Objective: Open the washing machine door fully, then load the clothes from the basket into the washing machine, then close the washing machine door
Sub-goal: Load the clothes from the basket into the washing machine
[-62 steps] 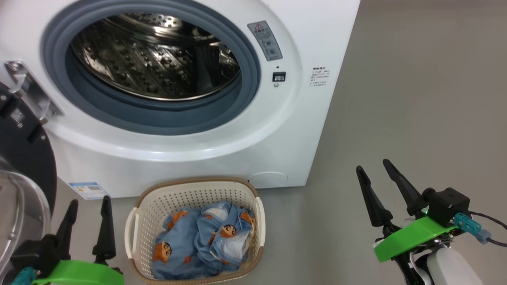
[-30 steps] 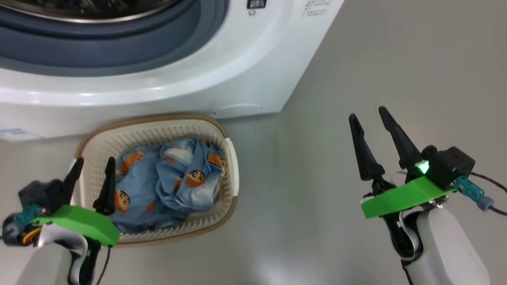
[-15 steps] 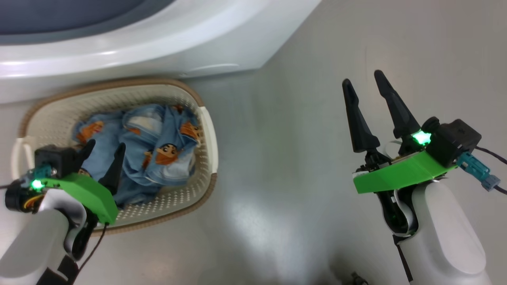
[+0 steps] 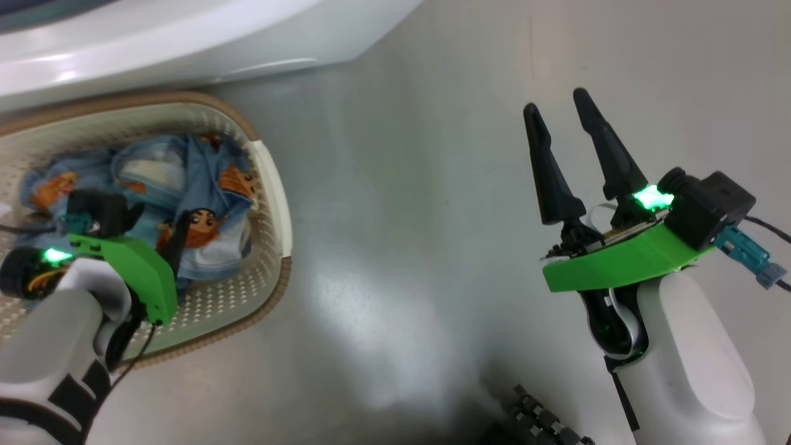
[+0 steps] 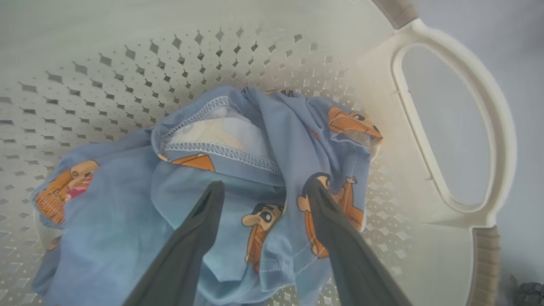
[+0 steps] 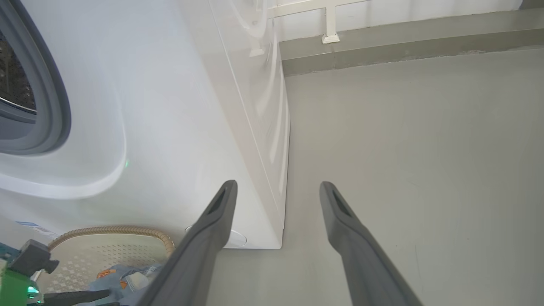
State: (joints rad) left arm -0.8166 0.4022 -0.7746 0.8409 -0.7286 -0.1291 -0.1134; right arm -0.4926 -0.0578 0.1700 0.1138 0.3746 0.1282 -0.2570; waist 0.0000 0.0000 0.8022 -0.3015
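Observation:
The cream basket (image 4: 272, 179) with its brown rim stands on the floor against the foot of the white washing machine (image 4: 185, 37). The light blue clothes (image 4: 204, 185) with orange cartoon faces lie crumpled inside it. My left gripper (image 4: 157, 225) reaches down into the basket, open, its fingers straddling a fold of the clothes (image 5: 255, 140) just above the fabric, left gripper (image 5: 264, 185) holding nothing. My right gripper (image 4: 556, 102) hangs open over bare floor to the right, empty. The right wrist view shows the machine's grey gasket (image 6: 55, 106) uncovered. The washing machine door is out of view.
Grey floor (image 4: 401, 216) stretches between the basket and my right arm. The machine's right side (image 6: 255, 106) runs back to a wall base (image 6: 382, 46). A dark ribbed part (image 4: 537, 420) shows at the head view's bottom edge. The basket's side handle (image 5: 501, 127) is right of my left fingers.
The head camera has tilted down, so the drum has slid out of the picture. My left gripper has gone from beside the basket down into it, over the clothes. The right gripper stays open.

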